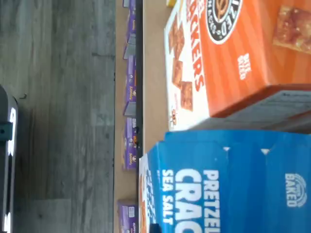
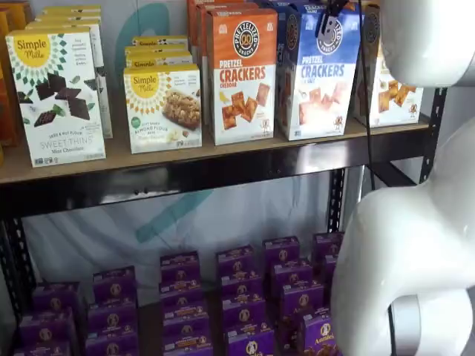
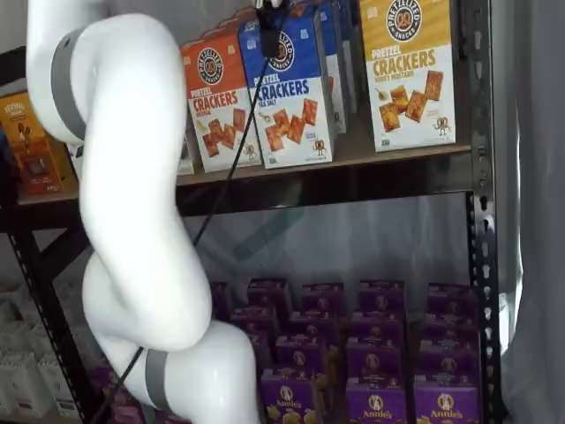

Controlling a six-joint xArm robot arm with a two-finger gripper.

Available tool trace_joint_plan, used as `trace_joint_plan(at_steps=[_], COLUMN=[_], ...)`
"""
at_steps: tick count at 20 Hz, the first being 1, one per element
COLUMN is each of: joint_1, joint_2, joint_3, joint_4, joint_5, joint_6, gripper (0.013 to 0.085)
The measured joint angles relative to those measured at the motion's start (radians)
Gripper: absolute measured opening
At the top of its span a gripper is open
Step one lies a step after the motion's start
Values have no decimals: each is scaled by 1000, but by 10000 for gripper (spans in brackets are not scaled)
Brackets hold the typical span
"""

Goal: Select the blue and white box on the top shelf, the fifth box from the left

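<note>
Up close, the white arm (image 3: 132, 221) fills the foreground in both shelf views. Past it, black fingers (image 3: 268, 26) come down onto the upper front of the blue and white box (image 3: 287, 93), clamped shut on it. That box stands upright at the front edge of the top shelf (image 2: 223, 159), touching the orange Cheddar box (image 2: 241, 74) on one side; the yellow-topped cracker box (image 3: 408, 71) sits apart on the other. Purple boxes (image 2: 237, 297) lie lower and farther back.

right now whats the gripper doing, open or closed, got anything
Gripper: shut on the blue and white box, fingers gripping its top edge in both shelf views.
</note>
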Motion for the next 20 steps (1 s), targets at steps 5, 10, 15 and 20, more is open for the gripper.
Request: trace_joint_plan(at_steps=[5,10,15,20], joint_1=[-21,-36,-59,-79], joint_2=[-58,-141,-243,-321], joint_3=[35,103,202,280], joint_4=[29,25,16,13], joint_5=[57,117,145,163], joint_6=[-3,-15,-39,-60], gripper=[570,570,570,570])
